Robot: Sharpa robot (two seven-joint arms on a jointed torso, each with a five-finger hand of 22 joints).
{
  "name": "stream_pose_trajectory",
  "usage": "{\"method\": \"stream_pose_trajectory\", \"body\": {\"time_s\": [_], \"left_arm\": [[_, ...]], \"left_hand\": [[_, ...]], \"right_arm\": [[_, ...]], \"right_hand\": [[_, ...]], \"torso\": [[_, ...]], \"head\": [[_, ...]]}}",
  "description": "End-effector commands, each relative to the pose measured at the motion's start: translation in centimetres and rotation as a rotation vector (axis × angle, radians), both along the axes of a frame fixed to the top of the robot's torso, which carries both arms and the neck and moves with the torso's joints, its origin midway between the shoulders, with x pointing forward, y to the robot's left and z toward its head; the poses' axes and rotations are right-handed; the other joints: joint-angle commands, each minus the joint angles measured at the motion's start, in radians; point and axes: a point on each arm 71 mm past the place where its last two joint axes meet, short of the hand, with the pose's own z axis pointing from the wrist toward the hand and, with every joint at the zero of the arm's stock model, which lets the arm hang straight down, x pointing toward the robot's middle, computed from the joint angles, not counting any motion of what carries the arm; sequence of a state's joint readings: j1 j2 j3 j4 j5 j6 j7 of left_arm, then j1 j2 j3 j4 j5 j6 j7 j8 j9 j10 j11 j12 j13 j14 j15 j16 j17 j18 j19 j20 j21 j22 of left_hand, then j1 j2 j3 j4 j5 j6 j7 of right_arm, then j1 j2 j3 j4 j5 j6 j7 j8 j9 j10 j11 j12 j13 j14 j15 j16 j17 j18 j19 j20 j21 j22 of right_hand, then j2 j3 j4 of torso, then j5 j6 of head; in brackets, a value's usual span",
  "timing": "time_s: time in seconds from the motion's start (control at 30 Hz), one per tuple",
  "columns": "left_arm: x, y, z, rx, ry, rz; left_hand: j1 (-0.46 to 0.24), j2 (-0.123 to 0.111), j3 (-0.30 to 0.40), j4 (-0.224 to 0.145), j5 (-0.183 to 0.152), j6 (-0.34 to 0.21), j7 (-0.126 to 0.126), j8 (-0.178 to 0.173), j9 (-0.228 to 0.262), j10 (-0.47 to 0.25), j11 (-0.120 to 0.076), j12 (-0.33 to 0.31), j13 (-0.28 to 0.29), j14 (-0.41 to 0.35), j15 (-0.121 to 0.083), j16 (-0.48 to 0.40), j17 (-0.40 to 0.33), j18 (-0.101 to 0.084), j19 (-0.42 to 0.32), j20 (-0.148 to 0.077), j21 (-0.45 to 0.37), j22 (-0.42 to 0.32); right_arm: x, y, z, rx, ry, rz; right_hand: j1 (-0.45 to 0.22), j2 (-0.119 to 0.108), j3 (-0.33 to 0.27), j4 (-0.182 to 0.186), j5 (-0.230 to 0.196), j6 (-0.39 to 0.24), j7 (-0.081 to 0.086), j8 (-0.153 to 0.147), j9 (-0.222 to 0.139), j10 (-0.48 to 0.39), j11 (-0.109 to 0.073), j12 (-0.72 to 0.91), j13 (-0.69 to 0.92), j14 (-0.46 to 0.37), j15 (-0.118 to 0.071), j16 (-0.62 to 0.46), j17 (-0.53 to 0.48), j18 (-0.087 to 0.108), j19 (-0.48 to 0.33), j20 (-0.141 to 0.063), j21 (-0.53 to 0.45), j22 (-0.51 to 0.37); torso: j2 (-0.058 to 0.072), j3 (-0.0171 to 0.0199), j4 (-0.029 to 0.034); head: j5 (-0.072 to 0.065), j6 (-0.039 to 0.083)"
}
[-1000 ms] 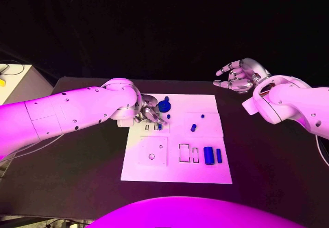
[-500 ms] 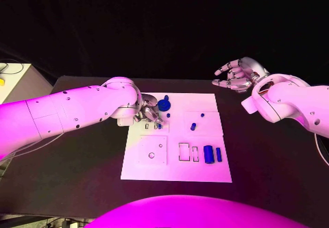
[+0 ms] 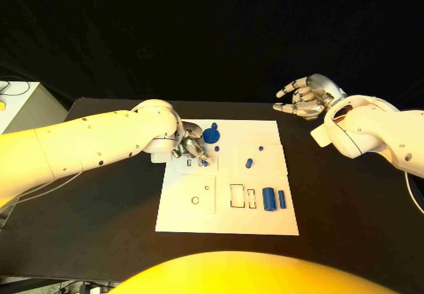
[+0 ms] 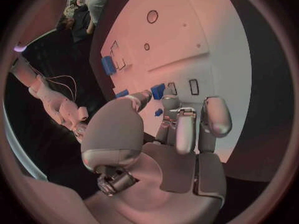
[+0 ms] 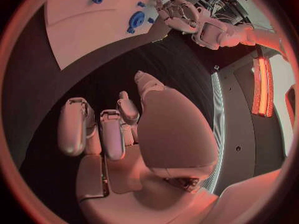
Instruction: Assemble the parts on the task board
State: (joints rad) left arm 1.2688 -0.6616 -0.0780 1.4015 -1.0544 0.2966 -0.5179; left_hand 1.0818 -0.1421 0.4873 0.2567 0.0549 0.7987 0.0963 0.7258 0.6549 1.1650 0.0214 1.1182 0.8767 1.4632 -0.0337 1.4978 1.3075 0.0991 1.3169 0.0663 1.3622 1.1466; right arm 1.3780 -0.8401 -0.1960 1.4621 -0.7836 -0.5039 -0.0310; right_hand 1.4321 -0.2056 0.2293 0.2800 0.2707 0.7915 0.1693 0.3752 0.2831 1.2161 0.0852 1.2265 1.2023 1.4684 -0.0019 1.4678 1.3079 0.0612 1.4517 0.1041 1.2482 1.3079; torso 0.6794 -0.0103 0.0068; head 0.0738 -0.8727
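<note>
The flat white task board (image 3: 225, 217) looks like smooth matt plastic. The small blue parts (image 3: 268, 200) on it look like smooth plastic with a slight shine. The black surface (image 3: 353, 208) is matt. The silver left hand (image 4: 174, 129) has glossy metal-looking fingers (image 4: 215, 115).

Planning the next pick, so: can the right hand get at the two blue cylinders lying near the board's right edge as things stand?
Probably yes. The right hand hovers empty off the board's far right corner, and the two blue cylinders lie bare on the task board. The left hand is busy at the far left, so nothing crosses the path.
</note>
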Motion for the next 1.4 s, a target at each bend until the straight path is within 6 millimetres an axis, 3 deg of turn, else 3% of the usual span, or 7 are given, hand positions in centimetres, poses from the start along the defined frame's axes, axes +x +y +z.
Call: {"method": "stream_pose_trajectory", "body": {"time_s": [0.03,0.27,0.37,0.63,1.0,1.23,1.4], "left_arm": [[-0.1,-0.2,-0.1,-0.006,0.020,-0.011],[-0.1,-0.3,-0.1,-0.040,0.023,0.010],[-0.2,-0.3,0.0,-0.066,0.030,0.026],[-0.4,0.0,0.0,-0.115,0.065,0.062],[-0.7,0.9,0.5,-0.139,0.056,0.102],[-1.0,1.3,0.7,-0.116,0.017,0.096],[-1.0,1.6,0.9,-0.085,-0.060,0.096]], "left_hand": [[0.010,0.001,0.008,-0.003,-0.003,-0.006,-0.003,-0.004,0.002,-0.009,0.000,-0.003,-0.001,0.065,-0.005,0.004,0.151,-0.011,0.003,0.000,0.004,0.001],[0.051,0.028,0.091,-0.039,-0.003,-0.008,-0.007,-0.013,0.021,-0.013,-0.005,-0.007,-0.003,0.064,-0.010,0.002,0.152,-0.010,0.001,-0.003,0.005,0.002],[0.076,0.034,0.204,-0.103,-0.003,-0.010,-0.010,-0.011,0.045,-0.012,-0.010,-0.012,-0.005,0.064,-0.014,0.001,0.152,-0.010,0.000,-0.007,0.004,0.002],[0.020,0.042,0.408,-0.224,-0.005,-0.018,-0.016,0.043,0.137,0.004,-0.016,-0.011,0.001,0.069,-0.018,0.005,0.163,-0.012,0.005,-0.012,0.013,0.017],[-0.061,0.029,0.525,-0.301,0.005,-0.018,-0.023,0.083,0.200,0.016,-0.022,-0.006,-0.012,0.080,-0.025,0.023,0.190,-0.018,0.024,-0.017,0.034,0.052],[-0.131,-0.003,0.552,-0.342,0.216,0.015,-0.039,0.109,0.230,0.073,-0.039,0.042,0.035,0.094,-0.040,0.045,0.222,-0.028,0.057,-0.032,0.063,0.103],[-0.136,-0.008,0.550,-0.347,0.248,0.023,-0.043,0.112,0.233,0.085,-0.042,0.053,0.047,0.094,-0.044,0.044,0.222,-0.030,0.065,-0.035,0.069,0.115]], "right_arm": [[-0.1,0.2,0.0,-0.006,0.005,0.019],[-0.1,0.2,0.0,-0.007,0.008,0.021],[-0.1,0.2,-0.1,-0.007,0.010,0.022],[0.0,0.2,-0.2,-0.012,0.023,0.025],[0.1,0.2,-0.3,-0.018,0.038,0.029],[0.1,0.2,-0.3,-0.018,0.039,0.029],[0.1,0.0,-0.3,-0.018,0.038,0.025]], "right_hand": [[-0.008,0.001,0.001,0.007,0.006,-0.010,0.000,-0.006,-0.001,-0.007,-0.001,-0.006,-0.001,0.050,0.007,-0.005,0.103,0.007,-0.002,0.000,0.002,0.060],[-0.008,0.001,0.001,0.007,0.006,-0.010,0.000,-0.006,-0.001,-0.007,-0.001,-0.006,-0.001,0.050,0.007,-0.005,0.103,0.007,-0.002,0.000,0.002,0.060],[-0.008,0.001,0.001,0.007,0.006,-0.010,0.000,-0.006,-0.001,-0.007,-0.001,-0.006,-0.001,0.050,0.007,-0.005,0.103,0.007,-0.002,0.000,0.002,0.060],[-0.010,0.003,0.001,0.007,0.006,-0.010,0.001,-0.006,-0.001,-0.006,-0.001,-0.004,-0.001,0.050,0.008,-0.006,0.103,0.008,-0.003,0.001,0.000,0.059],[-0.019,0.006,-0.001,0.009,0.005,-0.010,0.001,-0.005,-0.002,-0.007,0.000,-0.004,-0.002,0.049,0.008,-0.007,0.101,0.008,-0.003,0.002,-0.003,0.057],[-0.020,0.006,-0.001,0.009,0.004,-0.010,0.001,-0.005,-0.002,-0.007,0.000,-0.004,-0.002,0.048,0.008,-0.008,0.100,0.008,-0.003,0.002,-0.003,0.057],[-0.020,0.006,-0.001,0.009,0.004,-0.010,0.001,-0.005,-0.002,-0.007,0.000,-0.004,-0.002,0.048,0.008,-0.008,0.100,0.008,-0.003,0.002,-0.003,0.057]], "torso": [[0.000,0.0001,-0.0002],[-0.001,0.0006,0.0002],[-0.001,0.0002,-0.0003],[-0.001,0.0006,0.0002],[-0.002,0.0019,0.0034],[-0.002,0.0031,0.0043],[-0.003,0.0039,0.0046]], "head": [[-0.002,0.000],[-0.001,0.000],[-0.002,0.000],[-0.004,0.000],[-0.001,0.000],[0.003,0.000],[0.010,0.000]]}}
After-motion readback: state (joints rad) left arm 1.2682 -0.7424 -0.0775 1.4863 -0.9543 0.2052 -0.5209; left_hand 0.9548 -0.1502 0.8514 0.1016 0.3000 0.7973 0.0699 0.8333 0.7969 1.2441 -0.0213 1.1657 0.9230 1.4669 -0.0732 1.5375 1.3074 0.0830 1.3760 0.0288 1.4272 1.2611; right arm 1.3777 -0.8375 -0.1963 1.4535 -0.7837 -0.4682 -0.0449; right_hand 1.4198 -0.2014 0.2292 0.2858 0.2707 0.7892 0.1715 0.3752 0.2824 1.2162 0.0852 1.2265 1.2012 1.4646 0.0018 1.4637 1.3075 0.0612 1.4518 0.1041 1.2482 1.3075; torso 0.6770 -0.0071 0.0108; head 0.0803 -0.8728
